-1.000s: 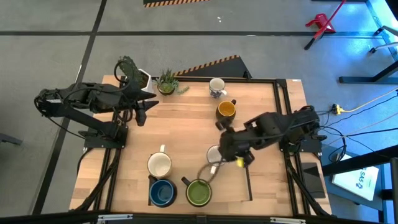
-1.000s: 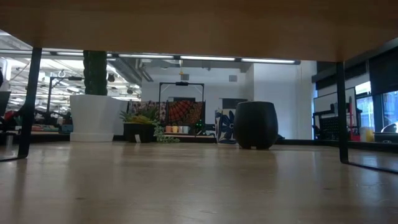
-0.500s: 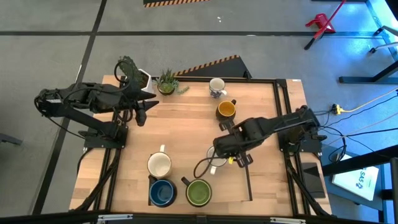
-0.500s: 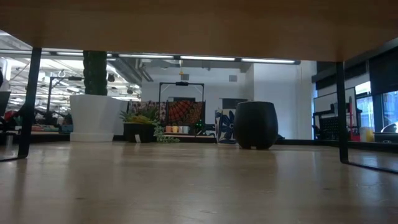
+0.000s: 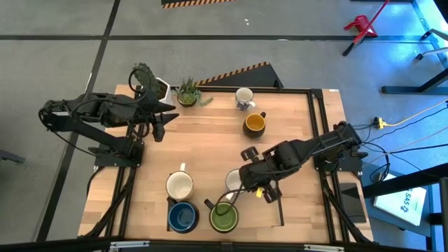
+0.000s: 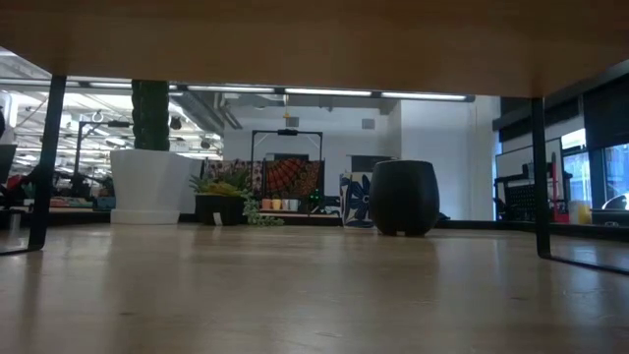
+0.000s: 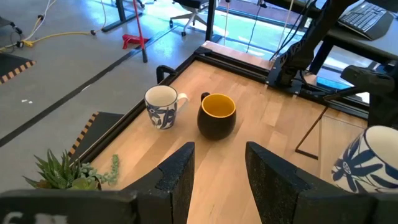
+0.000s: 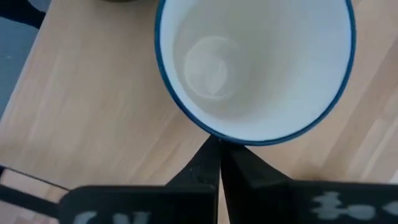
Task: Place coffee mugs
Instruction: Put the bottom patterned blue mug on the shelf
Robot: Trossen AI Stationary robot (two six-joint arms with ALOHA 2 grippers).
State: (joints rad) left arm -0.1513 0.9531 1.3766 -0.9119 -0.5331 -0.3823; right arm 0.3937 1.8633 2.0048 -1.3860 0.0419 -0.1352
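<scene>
The high view shows a cream-white mug (image 5: pixel 179 185), a blue mug (image 5: pixel 183 217) and a green mug (image 5: pixel 224 217) standing near the table's near edge. A dark mug with a yellow inside (image 5: pixel 255 124) and a white mug with a blue pattern (image 5: pixel 244 98) stand toward the far edge. My right gripper (image 5: pixel 246 183) is shut against another white mug with a blue rim (image 5: pixel 234 180), just beyond the green mug. This mug (image 7: pixel 373 158) shows a blue pattern on its side. My left gripper (image 7: pixel 217 168) is open and waits at the table's far left (image 5: pixel 157 128). My right gripper meets the blue-rimmed mug at its outer side just under the rim (image 8: pixel 214 134). Its fingers (image 8: pixel 205 165) come slanting from above and are shut together there, hiding what lies between them. The mug is upright with its mouth up. Whether its base touches the table cannot be told.
A white pot with a cactus (image 5: pixel 150 84) and a small pot with a spiky plant (image 5: pixel 187 92) stand at the far left corner. A dark frame (image 5: pixel 318 119) runs along the table's right side. Bare wood (image 5: pixel 203 147) lies in the table's middle. The low view shows the dark mug and part of a blue-patterned mug, but no grippers.
My right gripper has pushed the blue-rimmed mug toward the table's near edge and a little to the left, closer to the green mug. The gripper has closed. The left arm has kept still.
</scene>
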